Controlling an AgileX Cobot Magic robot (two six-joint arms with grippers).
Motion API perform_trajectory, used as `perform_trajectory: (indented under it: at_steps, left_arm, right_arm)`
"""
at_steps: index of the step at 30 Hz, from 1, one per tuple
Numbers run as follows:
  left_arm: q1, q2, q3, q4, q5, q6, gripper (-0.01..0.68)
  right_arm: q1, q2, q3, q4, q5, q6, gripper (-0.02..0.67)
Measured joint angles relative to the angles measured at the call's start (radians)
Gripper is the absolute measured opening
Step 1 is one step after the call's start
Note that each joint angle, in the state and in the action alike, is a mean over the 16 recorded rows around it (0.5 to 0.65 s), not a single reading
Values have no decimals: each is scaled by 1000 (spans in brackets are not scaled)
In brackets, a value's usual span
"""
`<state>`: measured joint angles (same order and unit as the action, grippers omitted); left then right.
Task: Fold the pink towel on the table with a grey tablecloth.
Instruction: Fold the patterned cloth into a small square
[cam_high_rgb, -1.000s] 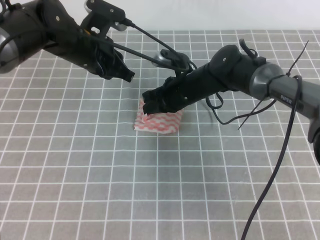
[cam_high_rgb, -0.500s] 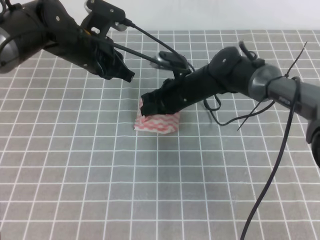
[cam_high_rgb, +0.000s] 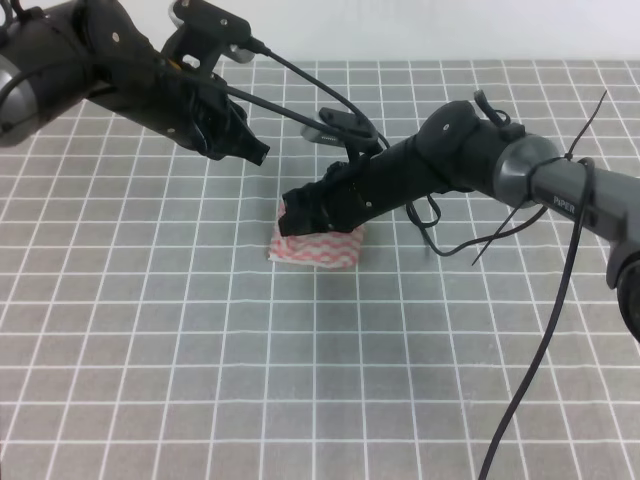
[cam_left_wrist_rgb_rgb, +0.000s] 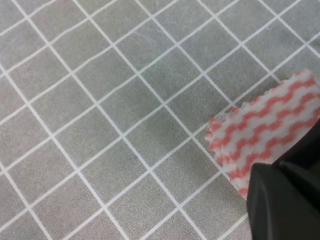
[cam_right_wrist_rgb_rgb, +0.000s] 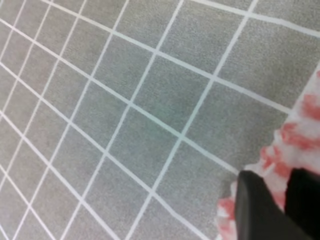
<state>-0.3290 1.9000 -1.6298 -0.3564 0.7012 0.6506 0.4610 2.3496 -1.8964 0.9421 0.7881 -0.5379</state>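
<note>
Two grippers, one towel and one table are on record. At upper left of the high view the left gripper (cam_high_rgb: 252, 150) hangs clear of the cloth, in the same place as a second ago; its fingertips read as drawn together, holding nothing, though the angle leaves some doubt. Just right of it, at centre frame, the pink towel (cam_high_rgb: 318, 247) lies as one small folded packet on the table with a grey tablecloth (cam_high_rgb: 150, 330), a single item, its zigzag edge visible at lower right of the left wrist view (cam_left_wrist_rgb_rgb: 260, 130). The right gripper (cam_high_rgb: 297, 215) sits on the packet's upper left corner; over the past second it has edged slightly left and lower onto the cloth, while the packet itself has barely shifted. In the right wrist view its two dark fingers (cam_right_wrist_rgb_rgb: 260, 207) stand slightly apart with striped cloth showing between them, so I judge it resting on the towel's edge. Judgement: the fold appears largely made, and this step is pressing or setting the last layer.
</note>
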Motion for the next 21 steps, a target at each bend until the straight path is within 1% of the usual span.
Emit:
perform_trajectory:
  at_steps: [4,7,9,15,21]
  left_arm:
    - [0,0,0,0,0,0,0]
    - [0,0,0,0,1,1,0]
    - [0,0,0,-2,3,1,0]
    - [0,1,0,-26,18,9,0]
    - [0,8,0,-125,62,70,0]
  right_arm:
    - [-1,0,-13,12,8,-8,143]
    - [-4,1,-34,14,26,-16,154]
    - [-7,1,-51,10,44,-19,149]
    - [-28,0,-100,-54,113,5,87]
    - [-51,-4,-129,-168,186,50,17]
